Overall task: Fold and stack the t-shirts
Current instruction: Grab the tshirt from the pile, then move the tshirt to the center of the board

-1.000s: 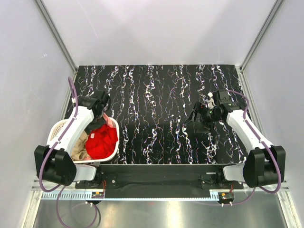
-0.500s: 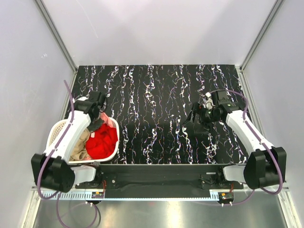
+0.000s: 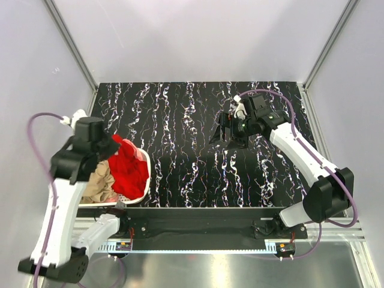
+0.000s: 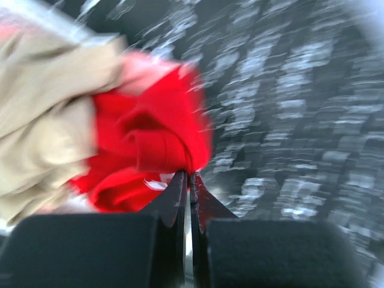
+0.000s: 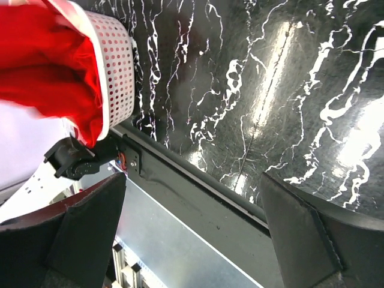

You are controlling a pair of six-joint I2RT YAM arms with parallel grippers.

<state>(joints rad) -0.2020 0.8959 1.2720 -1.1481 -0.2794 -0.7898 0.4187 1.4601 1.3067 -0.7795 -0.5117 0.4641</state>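
Note:
My left gripper [image 3: 111, 145] hangs high over the white basket [image 3: 146, 175], shut on a fold of the bright red t-shirt [image 3: 128, 165], which drapes from it down into the basket. In the left wrist view the closed tips [image 4: 189, 175] pinch the red t-shirt [image 4: 150, 141], with the tan t-shirt [image 4: 48, 120] beside it and a pale pink edge [image 4: 141, 65] behind. The tan t-shirt [image 3: 99, 182] lies in the basket. My right gripper [image 3: 225, 133] hovers open over the mid table, holding nothing; its wrist view shows wide jaws [image 5: 192, 186].
The black marbled table [image 3: 198, 174] stretches between the arms. The right wrist view shows the perforated basket wall [image 5: 117, 66] with red cloth [image 5: 48, 60] spilling over it, the table's near edge and the metal rail [image 5: 180, 240] below.
The left gripper closed on the red t-shirt and rose, pulling it up out of the basket. The right arm swung left and further back over the table, staying open.

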